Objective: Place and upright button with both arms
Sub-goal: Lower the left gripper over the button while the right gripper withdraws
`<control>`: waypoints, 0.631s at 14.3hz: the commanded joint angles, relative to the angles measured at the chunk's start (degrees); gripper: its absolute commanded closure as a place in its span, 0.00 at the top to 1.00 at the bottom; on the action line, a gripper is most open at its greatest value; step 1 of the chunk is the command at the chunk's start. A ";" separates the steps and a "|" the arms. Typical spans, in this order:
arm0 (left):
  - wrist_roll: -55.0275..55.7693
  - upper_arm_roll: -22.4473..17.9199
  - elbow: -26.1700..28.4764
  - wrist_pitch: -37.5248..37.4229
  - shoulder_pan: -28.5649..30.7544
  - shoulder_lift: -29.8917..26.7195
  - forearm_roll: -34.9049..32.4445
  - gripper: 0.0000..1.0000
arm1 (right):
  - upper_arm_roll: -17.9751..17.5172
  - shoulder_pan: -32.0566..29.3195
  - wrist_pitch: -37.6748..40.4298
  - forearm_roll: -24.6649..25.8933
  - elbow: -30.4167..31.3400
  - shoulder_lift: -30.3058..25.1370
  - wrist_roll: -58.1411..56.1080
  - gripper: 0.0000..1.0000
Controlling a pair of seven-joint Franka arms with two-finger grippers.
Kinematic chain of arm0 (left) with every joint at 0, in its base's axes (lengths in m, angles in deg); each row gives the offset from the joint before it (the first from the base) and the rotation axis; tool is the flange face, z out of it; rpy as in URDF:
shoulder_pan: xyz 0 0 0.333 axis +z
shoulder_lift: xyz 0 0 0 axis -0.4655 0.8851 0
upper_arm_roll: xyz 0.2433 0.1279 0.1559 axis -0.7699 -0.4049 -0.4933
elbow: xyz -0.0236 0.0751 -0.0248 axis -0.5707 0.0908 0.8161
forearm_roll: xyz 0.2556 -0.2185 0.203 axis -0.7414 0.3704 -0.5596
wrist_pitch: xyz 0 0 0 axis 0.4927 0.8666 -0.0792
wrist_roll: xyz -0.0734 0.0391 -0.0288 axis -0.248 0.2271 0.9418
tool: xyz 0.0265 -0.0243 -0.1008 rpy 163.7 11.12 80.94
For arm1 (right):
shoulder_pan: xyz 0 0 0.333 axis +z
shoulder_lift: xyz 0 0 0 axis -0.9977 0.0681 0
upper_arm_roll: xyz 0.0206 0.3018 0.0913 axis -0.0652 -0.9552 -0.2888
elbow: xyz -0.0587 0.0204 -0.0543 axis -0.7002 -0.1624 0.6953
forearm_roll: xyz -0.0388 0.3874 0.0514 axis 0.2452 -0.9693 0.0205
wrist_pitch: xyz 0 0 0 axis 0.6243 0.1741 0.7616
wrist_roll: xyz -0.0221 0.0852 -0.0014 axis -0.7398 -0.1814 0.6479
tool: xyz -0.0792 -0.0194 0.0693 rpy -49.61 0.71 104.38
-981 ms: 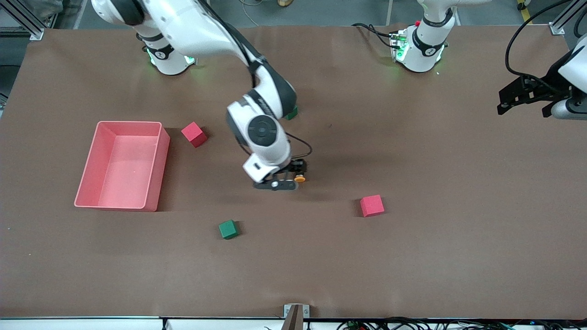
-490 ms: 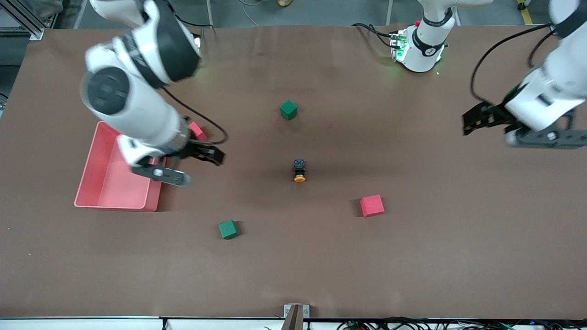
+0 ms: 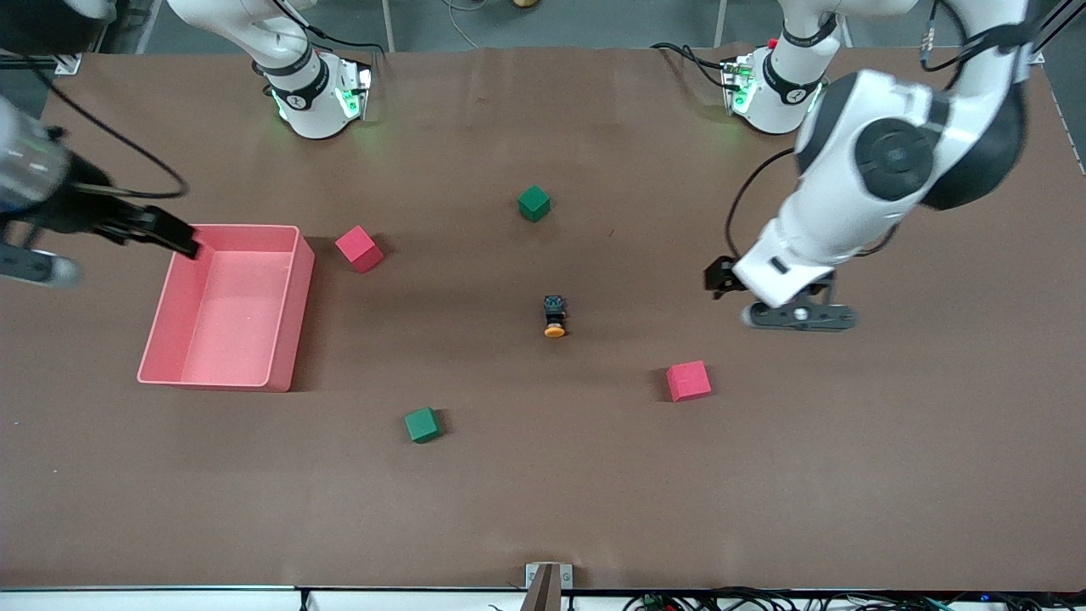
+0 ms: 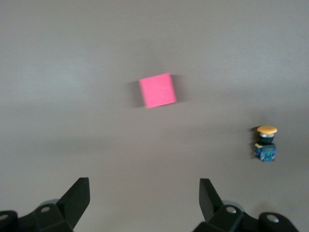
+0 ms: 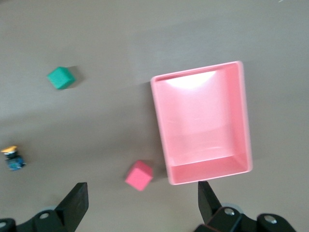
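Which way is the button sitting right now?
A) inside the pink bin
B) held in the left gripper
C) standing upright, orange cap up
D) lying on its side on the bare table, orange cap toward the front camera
D: the button lies on its side on the table, orange cap toward the front camera, with nothing touching it; the left gripper is open, toward the left arm's end of the table.

table (image 3: 764, 475): matt brown sheet | bin (image 3: 293, 297): smooth pink plastic | button (image 3: 554, 316): orange cap, glossy
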 commanded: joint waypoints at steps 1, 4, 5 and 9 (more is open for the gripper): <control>2.01 -0.32 0.17 4.94 -3.61 4.61 0.73 1.00 | -1.14 -2.47 -0.66 4.17 4.03 -3.07 -5.25 1.00; 2.45 -0.32 0.08 9.43 -6.86 8.66 0.90 1.00 | -1.23 -3.88 -1.27 4.71 5.71 -4.92 -7.20 1.00; 3.76 -0.32 -0.10 10.66 -8.18 10.15 0.90 1.00 | -1.23 -4.40 -1.45 4.71 6.15 -5.09 -9.81 1.00; 13.77 -0.58 -3.70 17.25 -13.98 18.59 -0.76 1.00 | -1.23 -5.90 -3.55 3.57 9.39 -7.98 -12.92 1.00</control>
